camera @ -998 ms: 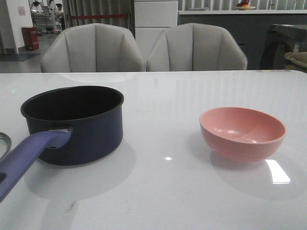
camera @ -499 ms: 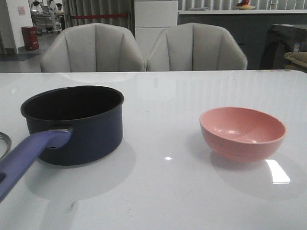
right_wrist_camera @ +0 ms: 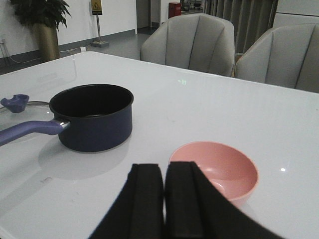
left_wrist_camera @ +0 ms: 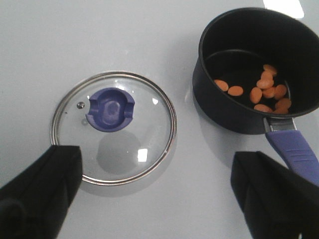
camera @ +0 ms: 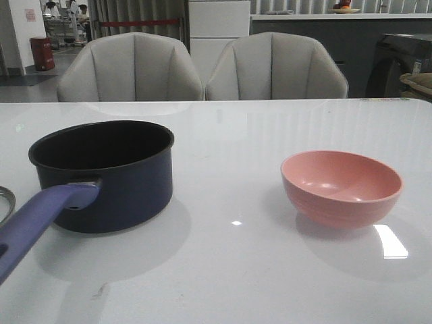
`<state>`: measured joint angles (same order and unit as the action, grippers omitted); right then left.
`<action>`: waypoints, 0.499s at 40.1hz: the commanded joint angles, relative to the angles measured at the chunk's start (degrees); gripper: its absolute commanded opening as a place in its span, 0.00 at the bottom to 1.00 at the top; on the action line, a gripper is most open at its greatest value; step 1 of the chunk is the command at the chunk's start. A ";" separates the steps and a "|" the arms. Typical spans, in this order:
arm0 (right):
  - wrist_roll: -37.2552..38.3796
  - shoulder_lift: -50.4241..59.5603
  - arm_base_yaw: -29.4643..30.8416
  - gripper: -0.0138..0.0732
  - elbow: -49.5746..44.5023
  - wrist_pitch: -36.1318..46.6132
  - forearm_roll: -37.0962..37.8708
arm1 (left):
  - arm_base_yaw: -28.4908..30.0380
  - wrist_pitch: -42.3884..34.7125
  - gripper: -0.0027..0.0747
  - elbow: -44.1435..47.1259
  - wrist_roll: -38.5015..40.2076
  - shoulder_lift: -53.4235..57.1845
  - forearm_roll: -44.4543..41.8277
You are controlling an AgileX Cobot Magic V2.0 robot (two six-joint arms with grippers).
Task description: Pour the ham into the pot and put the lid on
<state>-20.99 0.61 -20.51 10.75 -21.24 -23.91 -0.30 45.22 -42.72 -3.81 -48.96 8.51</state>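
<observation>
Left gripper (left_wrist_camera: 159, 191) wide open above lid (left_wrist_camera: 113, 127), right gripper (right_wrist_camera: 163, 199) closed, empty, near bowl (right_wrist_camera: 214, 169)

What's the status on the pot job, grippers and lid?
Left gripper open above the lid, right gripper shut, empty. Ham already in the pot; bowl empty. Lid flat on the table beside the pot, nothing blocking.

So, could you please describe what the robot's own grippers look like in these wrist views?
The left gripper shows two broad, matte black fingers with blunt, wedge-like ends. The right gripper has the same black, smooth, rounded fingers. No cables or markings are visible.
</observation>
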 commanded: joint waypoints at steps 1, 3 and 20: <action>-0.23 0.71 -0.02 0.37 1.36 4.21 -0.10 | -0.36 -0.16 0.85 -4.93 1.74 -6.37 1.45; -0.23 0.71 -0.02 0.37 1.36 4.21 -0.10 | -0.36 0.16 0.85 -6.59 1.74 -9.90 1.83; -0.23 0.71 -0.02 0.37 1.36 4.21 -0.10 | -0.04 2.36 0.85 -18.26 1.74 -31.65 -1.09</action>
<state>-20.99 0.61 -20.51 10.75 -21.24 -23.91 -0.30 48.15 -57.53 -2.63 -79.43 8.05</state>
